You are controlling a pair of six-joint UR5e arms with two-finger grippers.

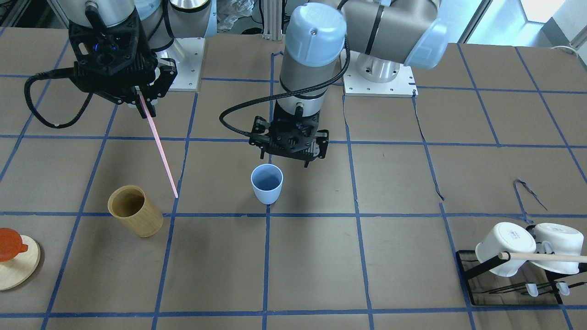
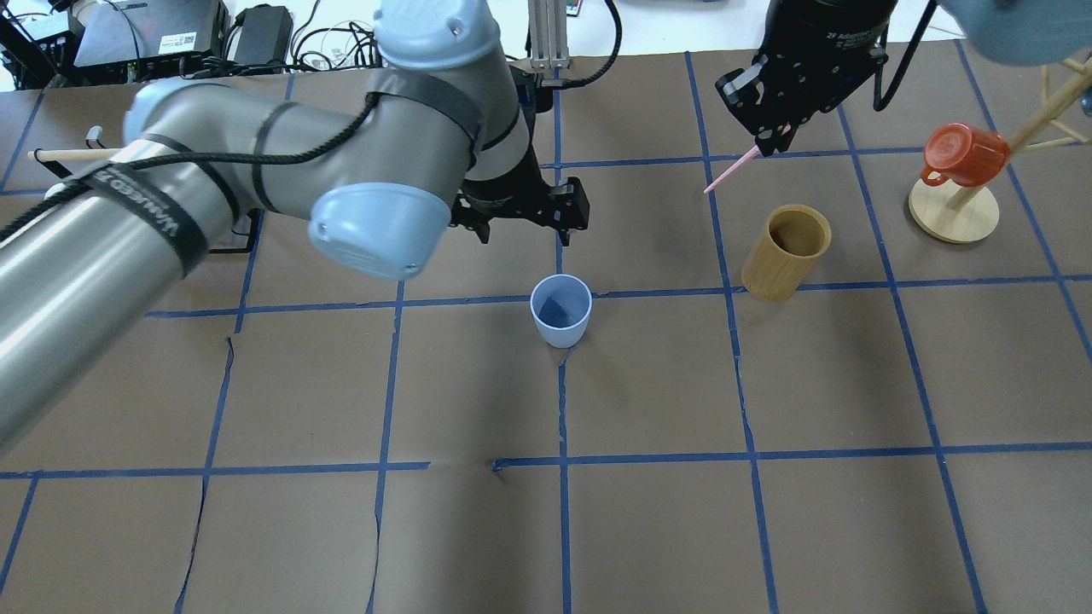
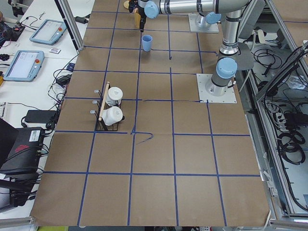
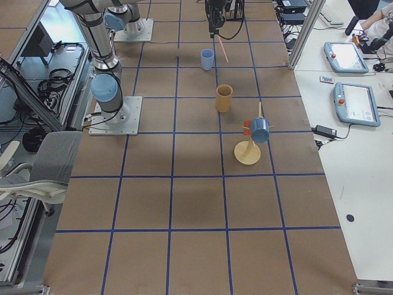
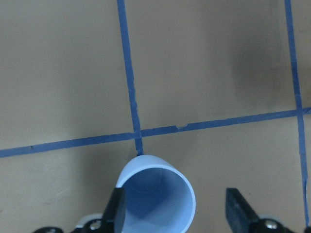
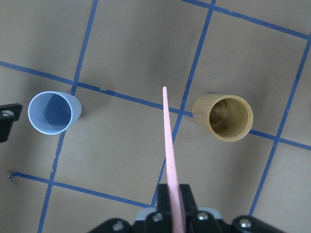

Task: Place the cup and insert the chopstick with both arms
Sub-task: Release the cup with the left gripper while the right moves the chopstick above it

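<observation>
The light blue cup stands upright on the table near its middle; it also shows in the overhead view. My left gripper hangs just above and behind it, open and empty. In the left wrist view its two fingers flank the cup from above. My right gripper is shut on the top of the pink chopstick, which hangs slanted with its tip above the table between the cup and the wooden holder. In the right wrist view the chopstick points between the two.
A tan wooden cylinder holder stands to the cup's side, under the right arm. A mug tree holding an orange mug is beyond it. A black rack with white mugs and a pale wooden rod sits on the left arm's side.
</observation>
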